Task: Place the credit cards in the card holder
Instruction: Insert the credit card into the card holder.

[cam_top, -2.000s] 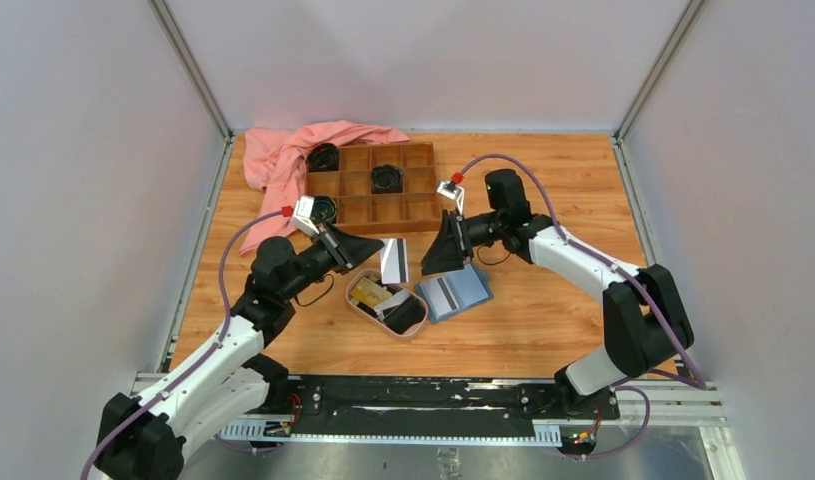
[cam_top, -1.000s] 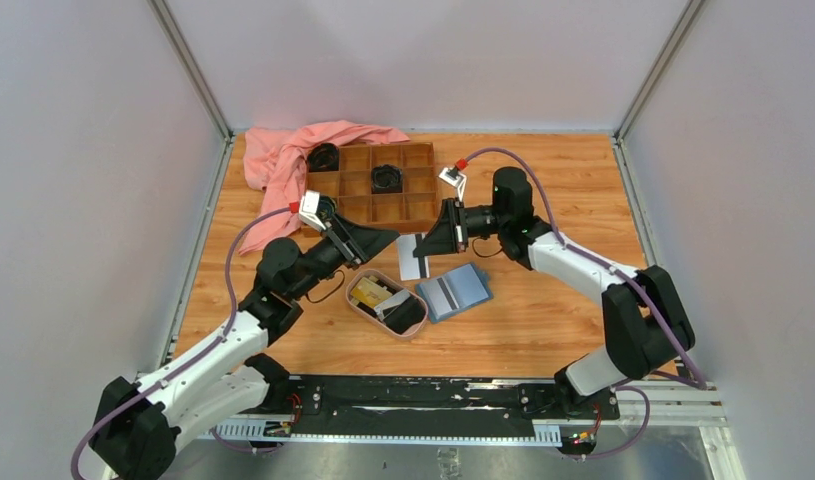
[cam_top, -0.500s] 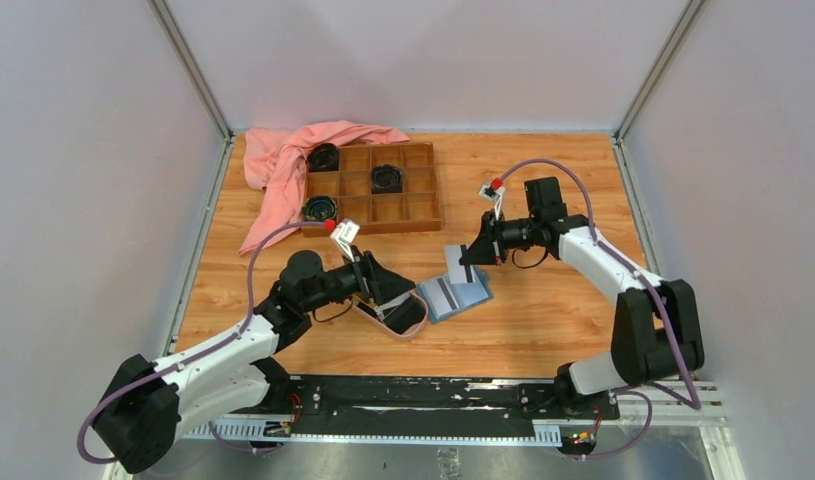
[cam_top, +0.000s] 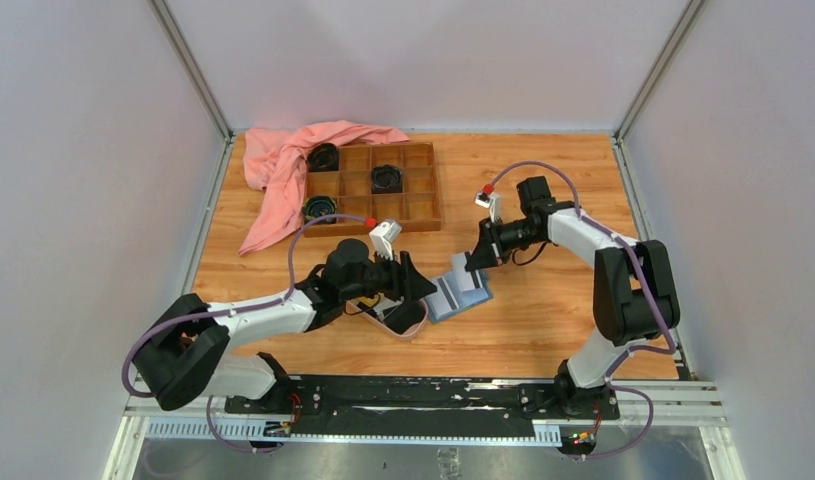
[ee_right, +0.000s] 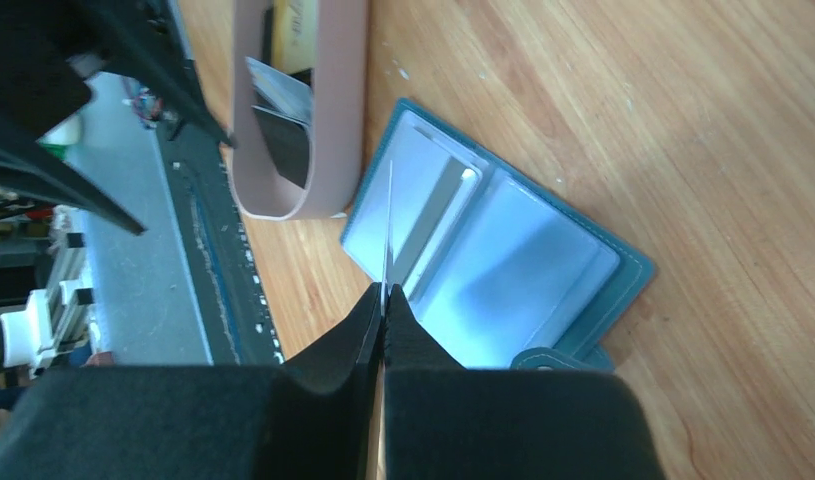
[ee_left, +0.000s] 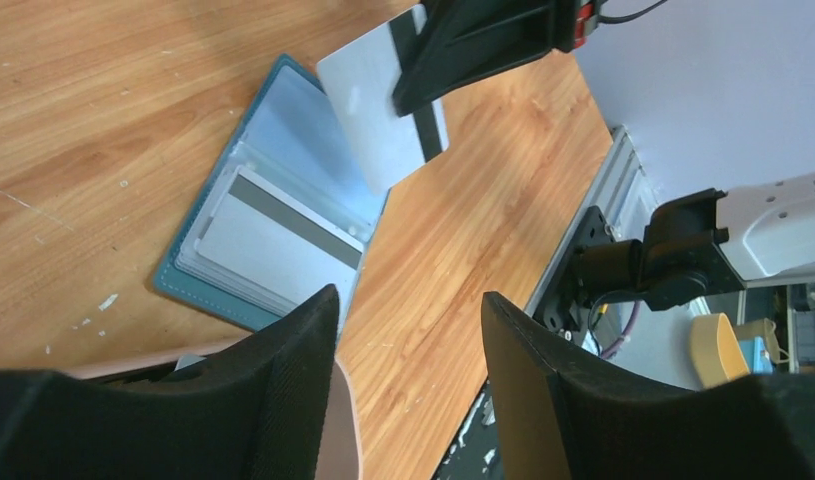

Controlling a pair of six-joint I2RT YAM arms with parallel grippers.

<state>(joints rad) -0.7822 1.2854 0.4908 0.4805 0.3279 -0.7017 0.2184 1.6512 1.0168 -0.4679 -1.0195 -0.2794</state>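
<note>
1. While the right claw is closed on the striped end of a grey-white card, the step in hand looks like insertion. The card hangs edge-down just above the open card holder.
2. Card holder lies flat on the surface, at 3 o'clock of the pink dish, nearly touching it.
3. Next move, as judged: line the card's lower edge up with a slot mouth, tilt it shallow, slide it in. Holder is loose and may skid.
4. Left claw hovers over the dish's 3 o'clock end, jaws apart, nothing between them. It could pin the holder.
5. Holder contents: one pale striped card seated in the leaf nearer the dish.
6. Dish contents: yellow-gold card, grey card, black card. Task looks about midway.
7. Wooden tray at 12 o'clock of the dish: dark round items in three compartments.
</note>
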